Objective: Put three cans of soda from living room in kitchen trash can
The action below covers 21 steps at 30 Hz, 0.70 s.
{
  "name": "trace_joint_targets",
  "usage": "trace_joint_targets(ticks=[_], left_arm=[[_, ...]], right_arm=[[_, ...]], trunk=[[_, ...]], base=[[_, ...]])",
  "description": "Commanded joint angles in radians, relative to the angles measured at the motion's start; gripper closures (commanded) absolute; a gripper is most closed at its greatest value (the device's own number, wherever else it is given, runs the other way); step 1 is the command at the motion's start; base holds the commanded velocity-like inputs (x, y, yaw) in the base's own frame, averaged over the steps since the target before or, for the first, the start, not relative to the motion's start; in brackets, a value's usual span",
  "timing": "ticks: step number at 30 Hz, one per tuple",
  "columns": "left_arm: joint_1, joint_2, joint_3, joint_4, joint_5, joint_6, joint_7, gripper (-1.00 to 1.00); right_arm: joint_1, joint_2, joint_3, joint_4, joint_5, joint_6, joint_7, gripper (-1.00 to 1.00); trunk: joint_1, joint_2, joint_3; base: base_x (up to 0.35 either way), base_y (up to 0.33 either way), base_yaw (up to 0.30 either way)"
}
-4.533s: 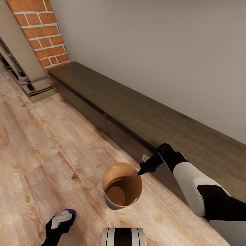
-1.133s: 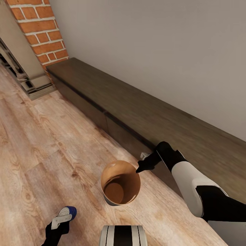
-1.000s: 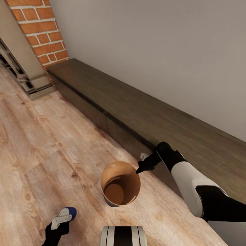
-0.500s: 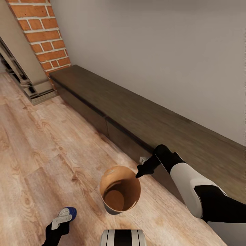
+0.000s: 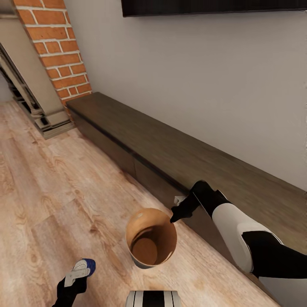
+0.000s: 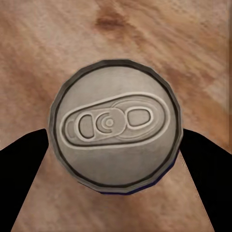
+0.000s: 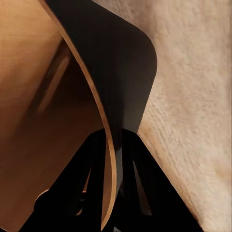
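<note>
- Right gripper (image 5: 175, 216), centre-right of the head view, is clamped on the rim of the tash can (image 5: 151, 237); the right wrist view shows the thin wall (image 7: 108, 159) pinched between both fingers, one inside, one outside.
- The rim pinch prob. lets one arm carry the bin w/ the mouth open & facing up, ready for a drop-in.
- The bin hangs in front of the robot, lower centre of the head view, tilted a bit; the inside looks bare, no cans seen in it.
- Left gripper (image 5: 79, 273), lower left of the head view, is closed on the dark blue can of soda (image 5: 88, 264); the left wrist view shows its grey top w/ pull tab (image 6: 115, 123) square-on, black fingers at both sides.
- Can is held upright, well apart from the bin — so one arm per item, both carried at once, it seems.
- Beyond: wood floor (image 5: 51, 183) under both; a low dark cabinet (image 5: 179, 157) runs diagonally along the grey wall, just beside the right arm.
- Brick fireplace (image 5: 53, 47) at upper left, black TV edge (image 5: 213, 6) at the top: living room, not kitchen.
- The other 2 cans aren't accounted for here; task looks early.
</note>
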<state>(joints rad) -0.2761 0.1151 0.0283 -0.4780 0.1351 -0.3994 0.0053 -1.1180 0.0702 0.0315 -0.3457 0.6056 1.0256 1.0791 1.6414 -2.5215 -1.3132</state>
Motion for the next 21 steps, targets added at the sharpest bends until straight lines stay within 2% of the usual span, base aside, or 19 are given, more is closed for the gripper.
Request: trace_joint_targets(ticks=[1, 6, 10, 15, 21], left_arm=[[0.0, 0.0, 0.0, 0.0, 0.0, 0.0, 0.0, 1.0], [0.0, 0.002, -0.002, -0.005, 0.001, 0.004, -0.001, 1.0], [0.0, 0.005, -0.003, -0.012, 0.003, 0.039, -0.009, 1.0], [0.0, 0.008, -0.003, -0.084, 0.006, 0.06, -0.017, 1.0], [0.0, 0.009, -0.003, -0.186, 0.007, 0.12, -0.048, 1.0]], right_arm=[[0.0, 0.0, -0.008, 0.001, -0.036, 0.022, 0.006, 1.0], [0.0, 0.003, -0.008, 0.001, -0.036, 0.022, 0.005, 1.0], [0.001, 0.013, -0.007, 0.001, -0.036, 0.022, 0.005, 1.0], [0.001, 0.014, -0.007, -0.001, -0.036, 0.022, 0.005, 1.0], [0.001, 0.013, -0.007, -0.003, -0.036, 0.022, 0.005, 1.0]], trunk=[[0.0, 0.0, 0.004], [-0.003, 0.001, 0.023], [-0.004, 0.002, 0.039], [-0.007, 0.004, 0.058], [-0.009, 0.005, 0.081]], base=[[0.0, 0.0, 0.0], [0.0, 0.0, 0.0], [0.0, 0.0, 0.0], [0.0, 0.0, 0.0], [0.0, 0.0, 0.0]])
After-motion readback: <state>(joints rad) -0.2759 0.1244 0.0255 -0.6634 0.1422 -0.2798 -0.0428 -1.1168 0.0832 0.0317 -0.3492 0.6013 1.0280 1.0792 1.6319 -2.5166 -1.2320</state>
